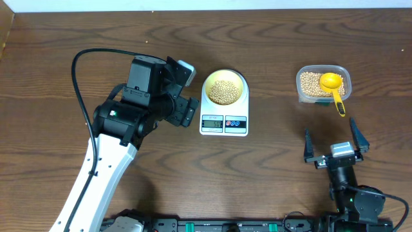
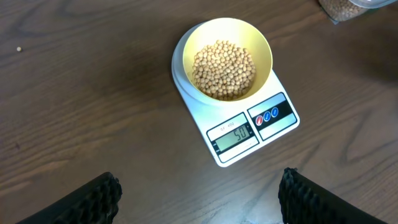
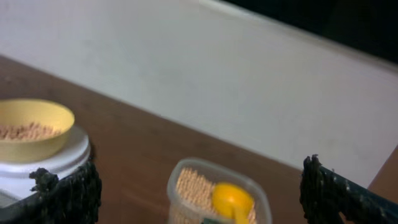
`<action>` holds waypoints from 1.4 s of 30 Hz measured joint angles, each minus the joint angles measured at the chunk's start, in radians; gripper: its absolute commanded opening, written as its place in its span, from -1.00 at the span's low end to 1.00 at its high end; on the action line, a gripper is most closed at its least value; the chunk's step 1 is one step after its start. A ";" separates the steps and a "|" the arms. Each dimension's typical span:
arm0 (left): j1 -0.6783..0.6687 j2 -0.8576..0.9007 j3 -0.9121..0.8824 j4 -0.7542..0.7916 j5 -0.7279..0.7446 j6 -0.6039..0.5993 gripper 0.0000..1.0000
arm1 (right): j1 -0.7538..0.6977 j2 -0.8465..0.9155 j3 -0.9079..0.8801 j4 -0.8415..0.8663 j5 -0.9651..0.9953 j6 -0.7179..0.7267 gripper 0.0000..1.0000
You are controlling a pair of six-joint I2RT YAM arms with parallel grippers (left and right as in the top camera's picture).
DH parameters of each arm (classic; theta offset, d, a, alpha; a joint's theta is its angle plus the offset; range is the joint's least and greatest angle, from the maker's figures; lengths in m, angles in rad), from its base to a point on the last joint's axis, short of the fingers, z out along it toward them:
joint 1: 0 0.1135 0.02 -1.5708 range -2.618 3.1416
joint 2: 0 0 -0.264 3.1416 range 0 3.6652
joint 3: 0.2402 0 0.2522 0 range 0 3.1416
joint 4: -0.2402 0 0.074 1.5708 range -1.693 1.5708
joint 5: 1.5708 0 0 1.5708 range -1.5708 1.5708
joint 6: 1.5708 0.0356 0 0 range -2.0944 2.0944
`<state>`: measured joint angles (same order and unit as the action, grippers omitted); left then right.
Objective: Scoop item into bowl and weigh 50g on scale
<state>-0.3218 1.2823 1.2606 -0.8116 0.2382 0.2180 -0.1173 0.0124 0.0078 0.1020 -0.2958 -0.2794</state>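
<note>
Open tabletop (image 1: pixel 277 167) lies between the scale (image 1: pixel 224 124) and the clear tub (image 1: pixel 300 84); the left gripper (image 1: pixel 187 90) stands close at the scale's left.

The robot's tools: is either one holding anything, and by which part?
No, nothing is held. The left tool and right tool are both open and empty; the yellow scoop lies in the clear tub.

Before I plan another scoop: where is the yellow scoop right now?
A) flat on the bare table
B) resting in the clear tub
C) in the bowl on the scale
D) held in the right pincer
B: the yellow scoop lies in the clear tub, with its handle sticking out over the rim.
</note>
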 measured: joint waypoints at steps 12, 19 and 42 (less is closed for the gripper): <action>0.000 0.000 0.000 0.000 0.000 0.000 0.67 | 0.001 0.000 -0.001 -0.150 0.016 0.001 0.99; 0.000 0.000 0.000 0.000 0.000 0.000 0.66 | 0.001 0.000 -0.001 -0.151 0.027 0.003 0.98; 0.000 0.000 0.000 0.000 0.000 0.000 0.66 | 0.027 0.000 -0.001 -0.154 0.047 0.004 0.98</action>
<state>-0.3218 1.2823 1.2606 -0.8116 0.2386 0.2180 -0.0902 0.0120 0.0071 -0.0517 -0.2489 -0.2756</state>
